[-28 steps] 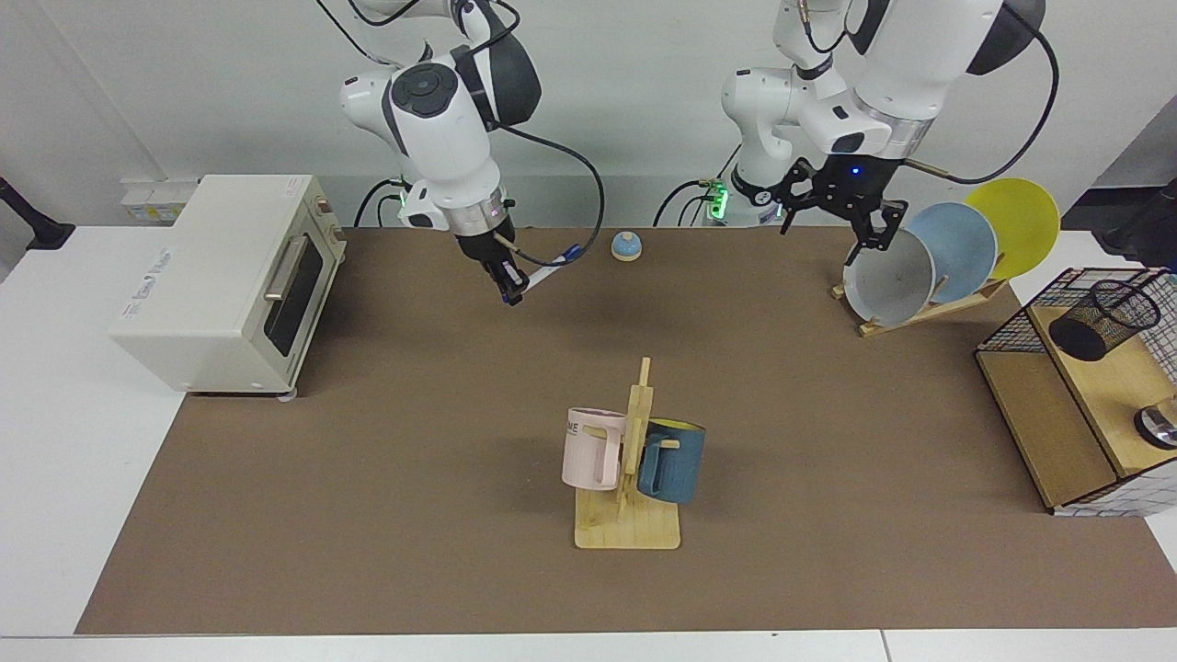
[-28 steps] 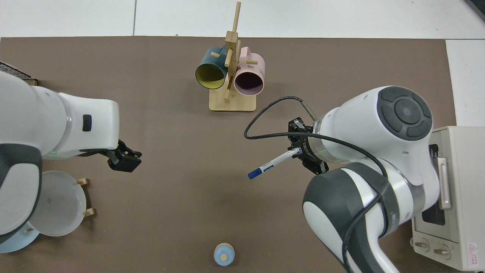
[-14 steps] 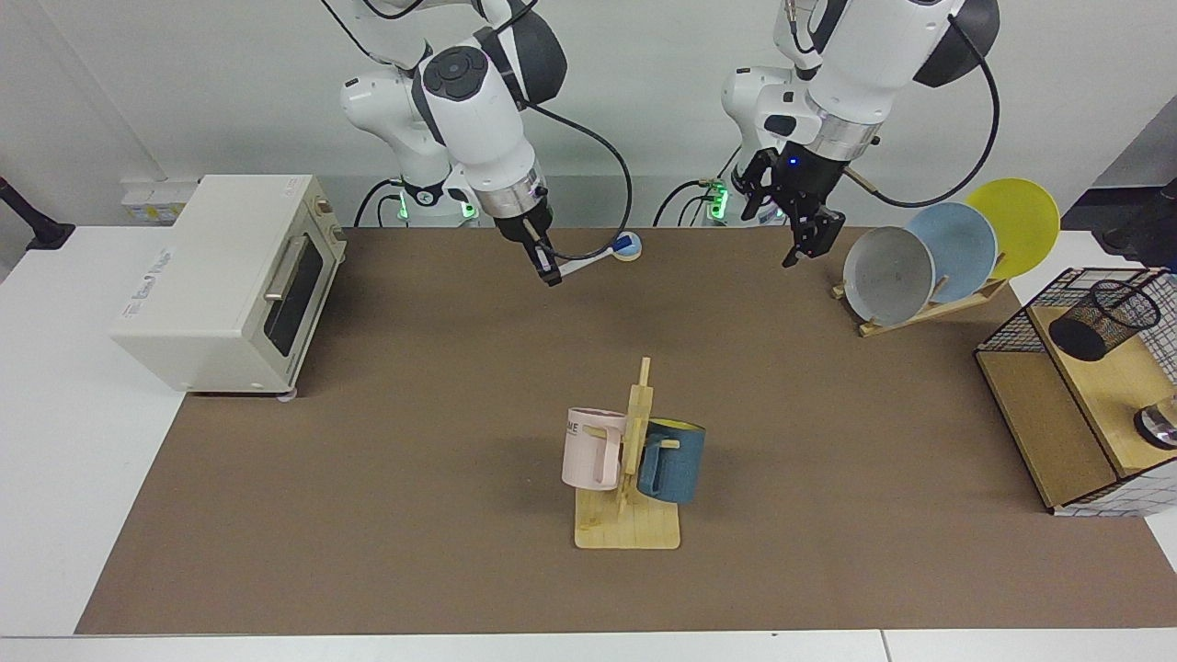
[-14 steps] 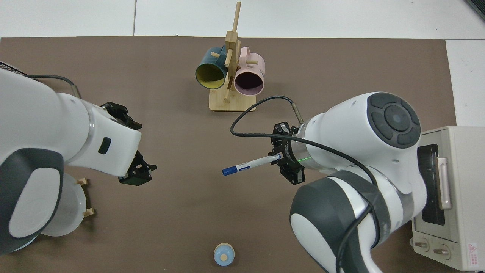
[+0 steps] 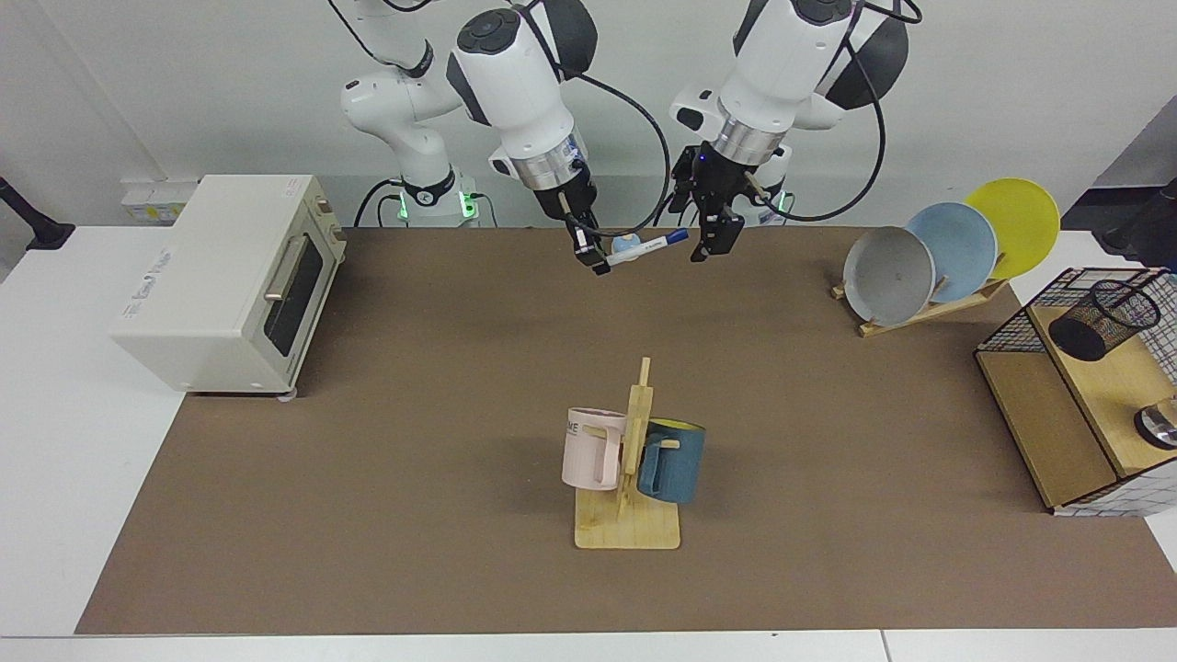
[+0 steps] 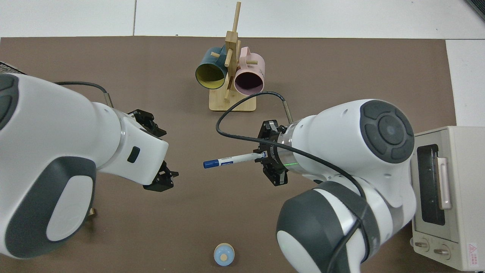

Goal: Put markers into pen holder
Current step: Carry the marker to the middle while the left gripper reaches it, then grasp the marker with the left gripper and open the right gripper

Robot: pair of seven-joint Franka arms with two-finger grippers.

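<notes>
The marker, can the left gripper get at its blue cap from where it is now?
Probably yes. The marker, held by the right gripper, points its cap at the open left gripper, and only air shows between them.

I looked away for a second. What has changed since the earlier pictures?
The right gripper, shut on the marker, carried it toward the table's middle. The left gripper swung in from the plate rack and now faces the marker's blue cap, not touching it. Pen holder, mugs and oven stayed put.
</notes>
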